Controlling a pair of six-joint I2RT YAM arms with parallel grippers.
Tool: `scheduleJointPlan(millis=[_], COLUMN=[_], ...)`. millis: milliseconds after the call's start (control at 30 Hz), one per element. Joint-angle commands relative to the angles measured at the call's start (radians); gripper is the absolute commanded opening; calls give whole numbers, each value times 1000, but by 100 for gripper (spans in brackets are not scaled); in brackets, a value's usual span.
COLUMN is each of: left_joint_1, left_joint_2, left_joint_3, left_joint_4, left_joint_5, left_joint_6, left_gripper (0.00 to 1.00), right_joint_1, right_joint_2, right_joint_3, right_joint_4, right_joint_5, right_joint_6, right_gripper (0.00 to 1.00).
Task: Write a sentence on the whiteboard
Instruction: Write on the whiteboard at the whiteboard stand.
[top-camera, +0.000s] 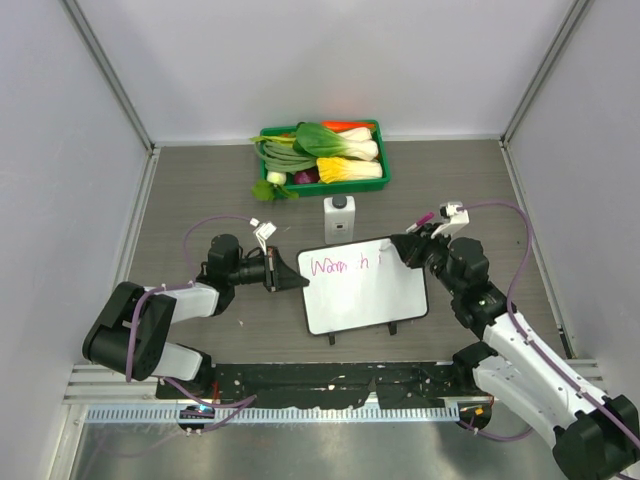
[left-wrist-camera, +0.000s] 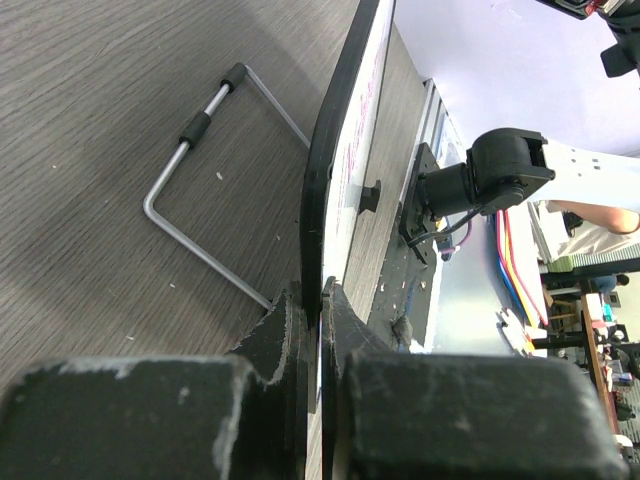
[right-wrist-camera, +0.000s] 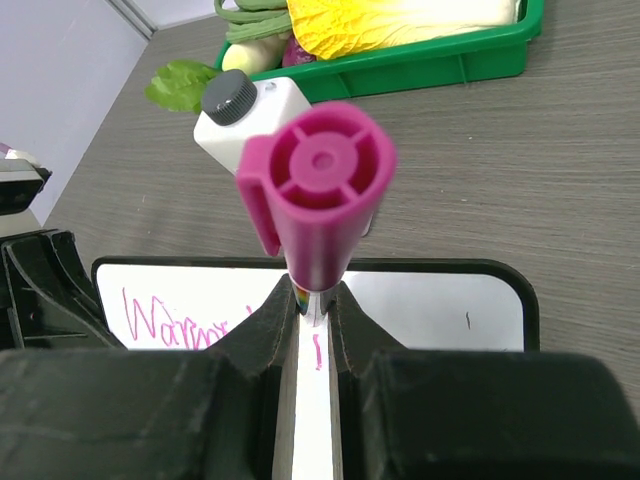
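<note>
**A:** Grey wood-grain table (top-camera: 200, 190), pale walls round it. Where's the whiteboard?

**B:** The whiteboard (top-camera: 365, 295) is mid-table between my arms, just this side of a small white bottle (top-camera: 340, 217). My left gripper (left-wrist-camera: 318, 300) is fully closed, pinching the board's left rim. My right gripper (right-wrist-camera: 315, 312) is clamped on a pink marker (right-wrist-camera: 320, 185), over the board's upper right.

**A:** Risks?

**B:** The rim pinch is thin. If I press too hard with the pen, the board could pivot or slide out and smear the sentence (top-camera: 335, 266). The marker could also ride up through my grip and leave gaps in the strokes.

**A:** Blind spots?

**B:** The pen tip is hidden behind my own fingers (right-wrist-camera: 255, 345), so I can't tell whether it touches the board. The pink writing is too small to read for sure: one word plus a letter or two. Board tilt is unclear too.
</note>
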Motion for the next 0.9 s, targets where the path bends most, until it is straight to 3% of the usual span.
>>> scheduleJointPlan(millis=[0,467,867], left_joint_1=[-9,-9,-9], left_joint_2=[0,1,-3], left_joint_3=[20,21,20], left_joint_4=[-17,-18,-18], left_joint_5=[-35,-32,-32], left_joint_6=[56,55,55], left_gripper=[0,0,0], right_joint_1=[1,1,1], right_joint_2=[-23,15,-33], right_joint_3=[8,-30,-38], right_joint_4=[-6,9,-77], right_joint_5=[7,36,28], right_joint_6=[-6,-6,-11], right_gripper=[1,2,1])
